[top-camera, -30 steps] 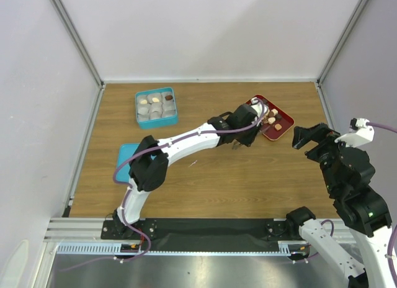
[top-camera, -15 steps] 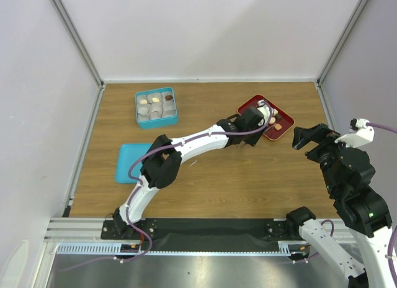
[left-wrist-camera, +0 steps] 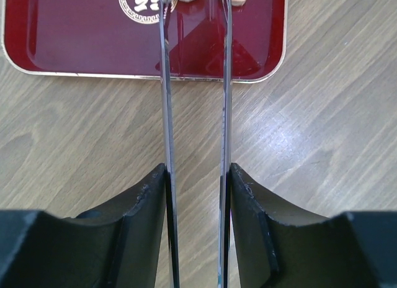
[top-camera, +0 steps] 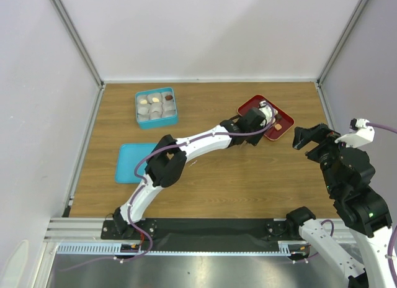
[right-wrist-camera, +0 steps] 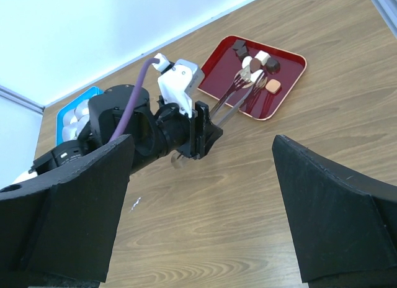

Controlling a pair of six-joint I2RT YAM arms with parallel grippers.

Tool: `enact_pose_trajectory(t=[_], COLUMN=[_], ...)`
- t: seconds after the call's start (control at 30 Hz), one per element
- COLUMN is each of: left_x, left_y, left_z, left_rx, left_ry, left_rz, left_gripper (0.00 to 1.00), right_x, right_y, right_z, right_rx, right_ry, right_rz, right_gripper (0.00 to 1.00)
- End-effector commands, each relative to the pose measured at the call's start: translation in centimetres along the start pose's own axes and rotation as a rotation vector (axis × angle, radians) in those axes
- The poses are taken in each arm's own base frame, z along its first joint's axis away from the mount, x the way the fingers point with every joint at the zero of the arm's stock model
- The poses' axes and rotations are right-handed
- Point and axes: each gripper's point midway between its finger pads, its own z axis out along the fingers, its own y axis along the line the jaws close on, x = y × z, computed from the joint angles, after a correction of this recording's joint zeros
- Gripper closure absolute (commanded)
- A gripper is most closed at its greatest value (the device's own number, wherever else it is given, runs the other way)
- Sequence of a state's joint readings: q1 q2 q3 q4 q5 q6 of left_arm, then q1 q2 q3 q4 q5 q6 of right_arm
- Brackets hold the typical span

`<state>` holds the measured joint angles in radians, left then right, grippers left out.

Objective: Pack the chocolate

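Left pincer: clamped on tongs, which I reach over the far-right red tray to pick chocolate. Right pincer: spread wide, parked right, nothing held.

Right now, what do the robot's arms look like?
The left arm and right arm have white tubes and chunky black joints, each with a purple cable. The left gripper and right gripper each have two thick black fingers.
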<state>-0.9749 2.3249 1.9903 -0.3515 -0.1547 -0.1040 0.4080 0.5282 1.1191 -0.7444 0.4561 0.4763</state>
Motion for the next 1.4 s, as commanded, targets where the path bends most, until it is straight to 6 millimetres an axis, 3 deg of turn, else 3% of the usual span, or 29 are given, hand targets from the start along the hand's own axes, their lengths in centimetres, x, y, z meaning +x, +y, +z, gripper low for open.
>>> enact_pose_trajectory(t=[0.0, 0.33, 0.7, 1.0, 1.1, 1.37], left_x=[-2.5, -1.9, -2.7, -2.2, -2.1, -3.4], left_y=[-0.1, 0.1, 1.9, 1.1, 0.8, 1.5], left_z=[0.2, 1.8, 0.5, 0.9, 1.0, -1.5], left_rx=[-0.005, -0.009, -0.106, -0.051, -0.033, -0.051], left_ry=[-0.072, -0.063, -0.099, -0.091, -0.091, -0.114], left_rz=[0.004, -0.011, -0.041, -0.024, -0.022, -0.012], left_gripper=[0.52, 0.52, 0.52, 0.52, 0.57, 0.66], right_x=[-1.5, -1.3, -1.0, -1.1, -1.0, -0.8], right_y=[0.1, 0.0, -0.3, -0.4, -0.6, -0.5], right_z=[-0.2, 0.0, 0.1, 0.0, -0.1, 0.0], right_rx=[0.005, 0.014, 0.023, 0.026, 0.028, 0.024], right_ry=[-0.042, -0.041, -0.040, -0.047, -0.046, -0.044], right_rz=[0.001, -0.011, -0.013, -0.012, -0.015, -0.002], right_gripper=[0.01, 0.01, 0.01, 0.00, 0.00, 0.00])
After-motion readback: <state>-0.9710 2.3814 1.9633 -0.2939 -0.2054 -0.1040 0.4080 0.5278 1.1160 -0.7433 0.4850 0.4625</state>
